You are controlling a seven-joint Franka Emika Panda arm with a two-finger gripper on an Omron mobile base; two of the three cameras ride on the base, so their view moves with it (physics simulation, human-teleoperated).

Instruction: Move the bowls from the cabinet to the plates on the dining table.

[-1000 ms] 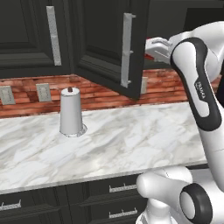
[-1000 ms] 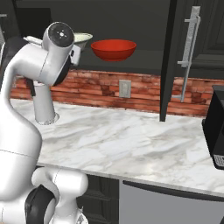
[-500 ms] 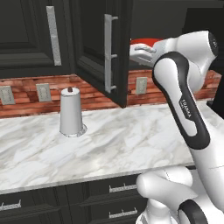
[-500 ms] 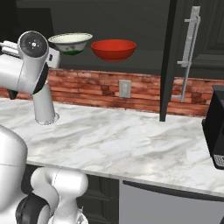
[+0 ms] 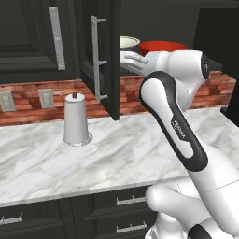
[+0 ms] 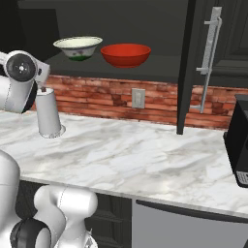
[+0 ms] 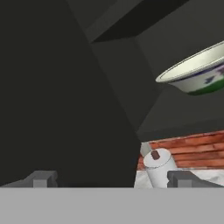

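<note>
Gripper [image 7: 109, 178] open and empty near the open cabinet door [image 5: 100, 56], white bowl [image 6: 78, 48] and red bowl [image 6: 125, 54] side by side on the cabinet [image 6: 160, 68] shelf, paper towel roll [image 5: 76, 119] on the counter [image 6: 145, 160] below.

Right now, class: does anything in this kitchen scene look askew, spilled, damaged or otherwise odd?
Nothing stands out. The cream-white bowl and the red bowl sit upright, side by side on the cabinet shelf. The paper towel roll stands straight on the marble counter. The open gripper holds nothing.

Both base views face the cabinet [image 5: 93, 56]; hand view nearer.
</note>
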